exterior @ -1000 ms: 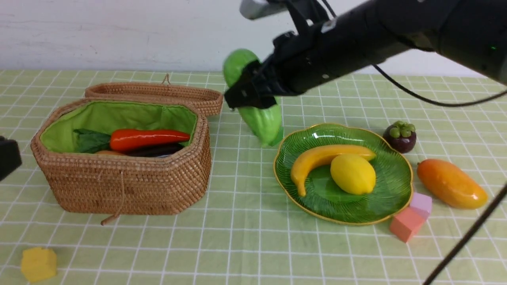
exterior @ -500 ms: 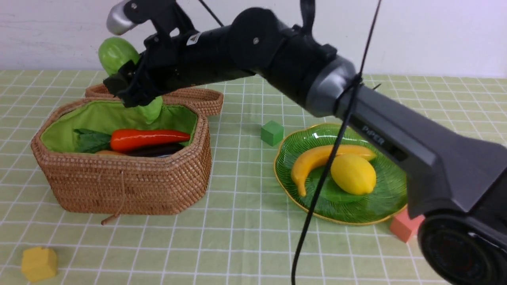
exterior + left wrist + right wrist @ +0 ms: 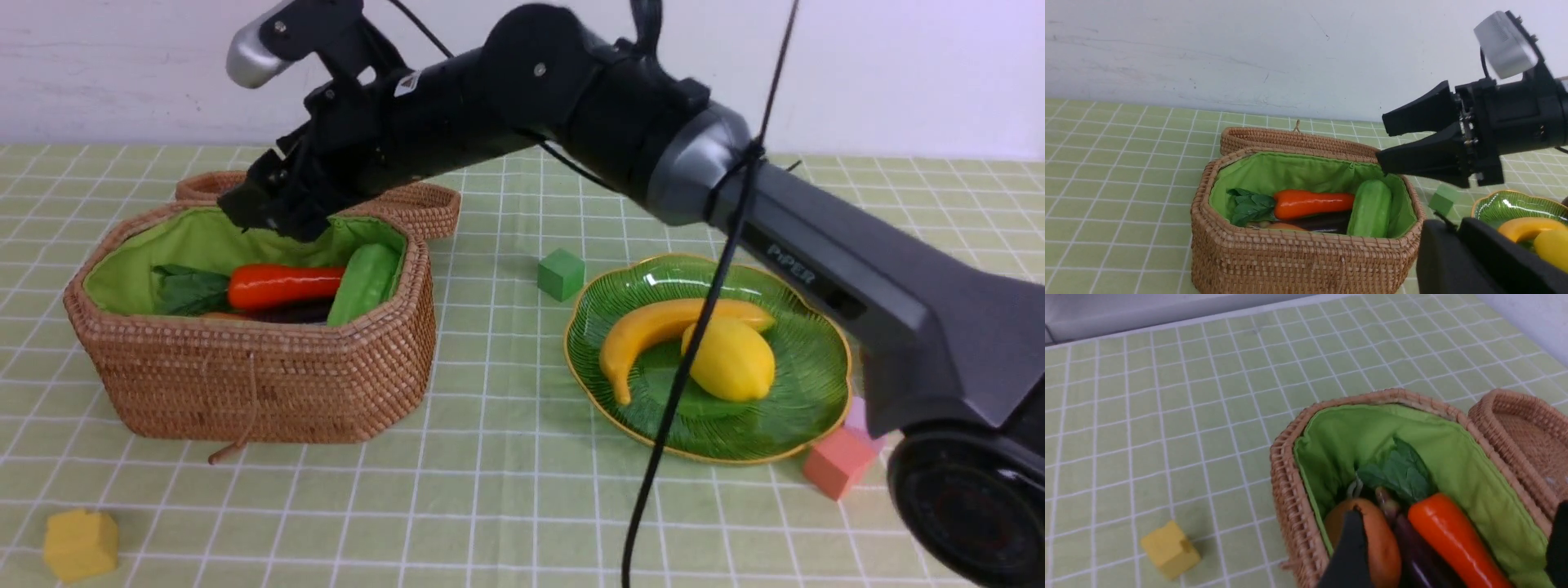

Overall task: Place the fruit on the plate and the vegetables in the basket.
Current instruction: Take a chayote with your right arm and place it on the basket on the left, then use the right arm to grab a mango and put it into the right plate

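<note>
The wicker basket stands open at the left with green lining. Inside lie the red-orange carrot, the light green gourd, the dark eggplant and the orange-brown potato. My right gripper hangs open just above the basket's back edge, holding nothing, and the gourd rests free below it. The green plate at the right holds the banana and the lemon. My right arm hides the other fruit. My left gripper is shut and empty, high above the table, outside the front view.
The basket's lid lies open behind it. A green cube sits between basket and plate, a pink cube by the plate's front right, a yellow cube at the front left. My right arm and its cable stretch across above the plate.
My right gripper carried the gourd leftwards from beside the plate to over the basket, then opened. The gourd now lies in the basket's right end.
</note>
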{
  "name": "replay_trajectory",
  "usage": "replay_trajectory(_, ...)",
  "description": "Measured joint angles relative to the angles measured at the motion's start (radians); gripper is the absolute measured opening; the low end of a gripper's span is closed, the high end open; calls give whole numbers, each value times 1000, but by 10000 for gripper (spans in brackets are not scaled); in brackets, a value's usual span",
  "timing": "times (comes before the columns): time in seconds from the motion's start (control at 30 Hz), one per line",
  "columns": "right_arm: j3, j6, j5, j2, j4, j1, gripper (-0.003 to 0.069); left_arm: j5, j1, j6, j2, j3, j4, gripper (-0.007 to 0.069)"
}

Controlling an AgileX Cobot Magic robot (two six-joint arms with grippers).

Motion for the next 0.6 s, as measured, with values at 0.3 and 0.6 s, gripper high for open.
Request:
replay_trajectory(0.3, -6, 355, 411, -217, -266, -114, 55, -29, 0, 387, 0, 0, -438, 46)
replay_trajectory(0.6, 216, 539, 444, -398, -562, -204, -18, -3, 0, 898, 0, 0, -953, 46)
